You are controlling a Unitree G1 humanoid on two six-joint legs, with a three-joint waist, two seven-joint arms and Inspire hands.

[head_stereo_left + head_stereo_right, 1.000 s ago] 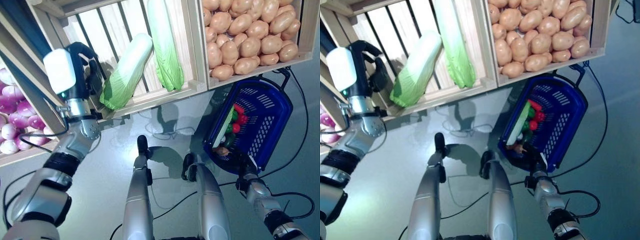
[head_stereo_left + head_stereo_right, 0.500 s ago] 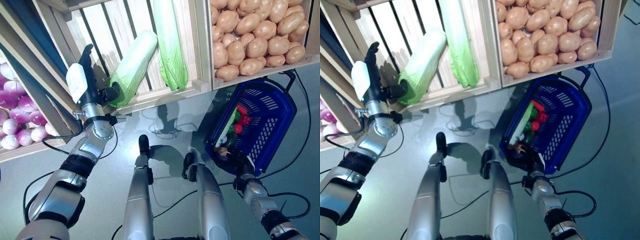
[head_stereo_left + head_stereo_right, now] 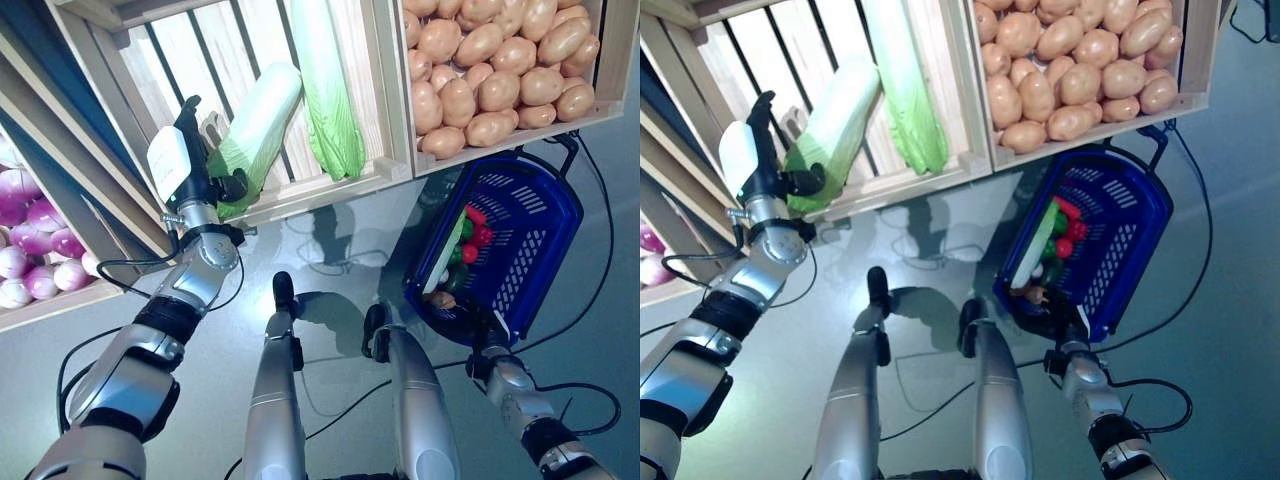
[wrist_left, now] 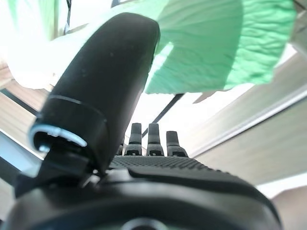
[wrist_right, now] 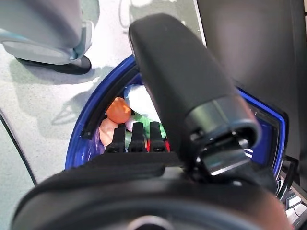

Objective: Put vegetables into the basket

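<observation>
left hand [image 3: 190, 170], upper left of frame: fingers straight, thumb out, empty, at cabbage [image 3: 252, 135] leafy end in slatted crate [image 3: 330, 190] | right hand [image 3: 492, 330], lower right: fingers unclear, at blue basket [image 3: 545, 225] rim | risk: leaves tear, cabbage slips off crate lip

Camera set: one stereo head pair, two wrist cameras.

Head pair: high, facing down; both eyes share the wooden crates [image 3: 390, 170], the blue basket [image 3: 540, 250] and the floor [image 3: 230, 330], the right eye set slightly aside. Left wrist: very close along the left hand [image 4: 105, 86], facing a green cabbage [image 4: 216, 43] and crate slats. Right wrist: very close along the right hand [image 5: 182, 81], facing into the basket.
</observation>
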